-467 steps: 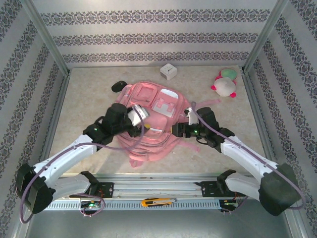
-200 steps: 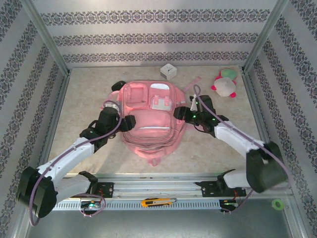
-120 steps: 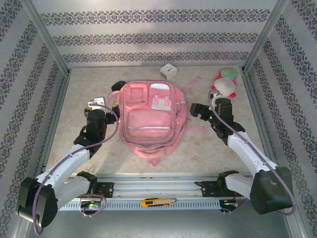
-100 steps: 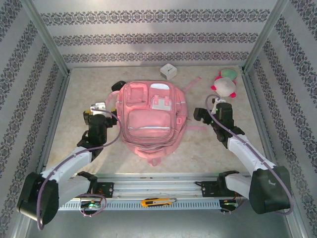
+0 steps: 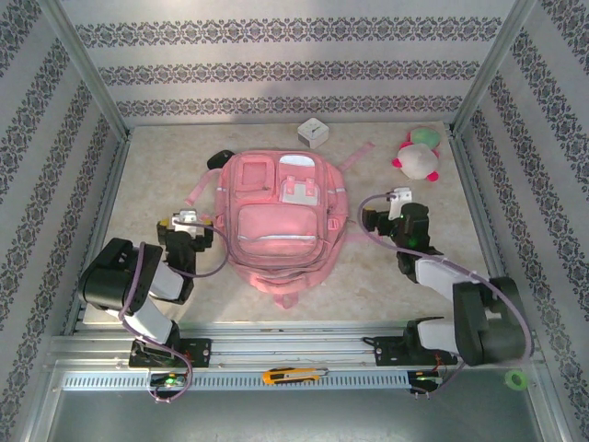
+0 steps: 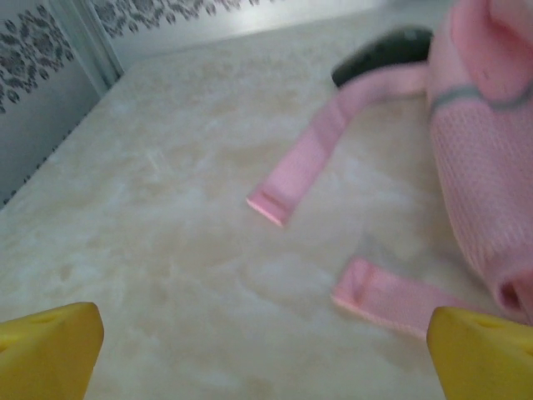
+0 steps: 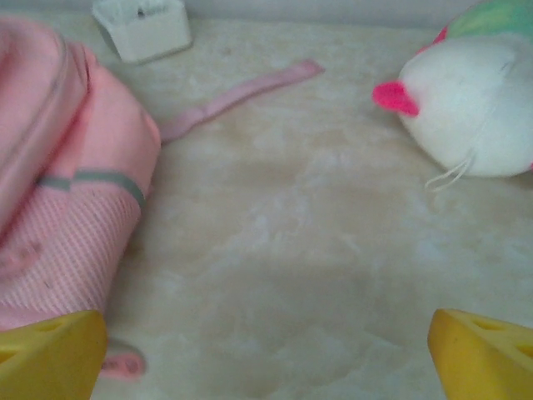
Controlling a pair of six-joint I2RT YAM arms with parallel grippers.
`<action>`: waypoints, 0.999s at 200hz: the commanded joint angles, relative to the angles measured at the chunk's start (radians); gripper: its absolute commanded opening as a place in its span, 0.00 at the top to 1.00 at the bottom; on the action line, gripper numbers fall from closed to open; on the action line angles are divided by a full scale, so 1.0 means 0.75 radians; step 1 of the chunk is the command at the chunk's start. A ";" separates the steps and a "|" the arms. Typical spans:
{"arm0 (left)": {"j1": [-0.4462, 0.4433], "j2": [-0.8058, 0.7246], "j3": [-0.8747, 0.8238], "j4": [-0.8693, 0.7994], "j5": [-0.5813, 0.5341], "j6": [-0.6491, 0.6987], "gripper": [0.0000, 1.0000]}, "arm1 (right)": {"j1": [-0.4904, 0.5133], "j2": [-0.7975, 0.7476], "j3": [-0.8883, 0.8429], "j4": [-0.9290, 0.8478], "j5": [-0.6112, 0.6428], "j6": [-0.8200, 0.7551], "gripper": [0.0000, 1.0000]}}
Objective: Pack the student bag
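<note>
Patterned walls box in a pale marbled table (image 5: 156, 184).

Top cam: student bag (image 5: 276, 216) lies flat mid-table, front pockets up, straps splayed out. Both arms have pulled back off it since a sec ago. Left gripper (image 5: 187, 224) sits just beside the bag's left edge, right gripper (image 5: 385, 210) stands apart on the other side. Both have jaws spread wide, nothing held. So the bag is repositioned and let go. I'd judge the packing itself is yet to come, as plush toy (image 5: 419, 158), white box (image 5: 313, 133) and a dark object (image 5: 219, 158) lie outside it.

Left wrist cam: yellow fingertips (image 6: 50, 350) sit far apart over bare table. Bag's knit side is at right, w/ loose strap (image 6: 321, 146) ends ahead, the upper one also visible from above.

Right wrist cam: fingertips wide again, bag at left, toy upper right w/ free table btwn. That approach lane reads far plainer here than from the top cam.
</note>
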 commanded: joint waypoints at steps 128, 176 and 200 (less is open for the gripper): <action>0.131 -0.052 0.266 -0.371 0.210 -0.144 0.01 | -0.152 0.286 0.003 0.492 -0.037 0.047 0.02; 0.133 -0.052 0.265 -0.374 0.212 -0.144 0.01 | -0.153 0.286 0.003 0.492 -0.037 0.047 0.02; 0.131 -0.051 0.265 -0.374 0.211 -0.144 0.01 | -0.152 0.286 0.003 0.492 -0.037 0.047 0.02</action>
